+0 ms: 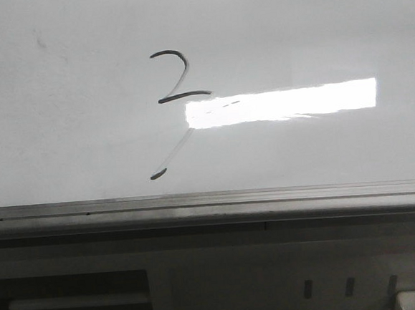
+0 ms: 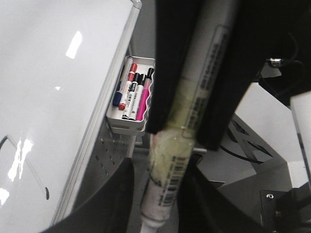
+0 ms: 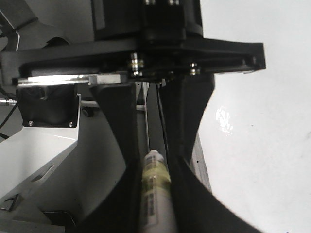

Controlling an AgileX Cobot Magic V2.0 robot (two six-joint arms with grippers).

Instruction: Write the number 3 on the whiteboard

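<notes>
The number 3 (image 1: 187, 95) is drawn in thin dark marker on the whiteboard (image 1: 313, 32), left of centre, its faint tail ending in a dark tick (image 1: 158, 175). No gripper shows in the front view. In the left wrist view my left gripper (image 2: 160, 213) is shut on a white marker (image 2: 170, 160) wrapped in yellowish tape, beside the whiteboard (image 2: 48, 97), off its surface; the tick (image 2: 47, 193) shows there. In the right wrist view my right gripper (image 3: 155, 208) is shut on the same taped white marker (image 3: 155, 189), next to the whiteboard (image 3: 257, 145).
A grey metal edge rail (image 1: 211, 201) runs along the board's lower edge. A bright rectangular light reflection (image 1: 282, 102) lies right of the 3. A small white tray (image 2: 127, 127) on the frame holds several spare markers (image 2: 133, 90). Grey perforated frame parts stand below the board.
</notes>
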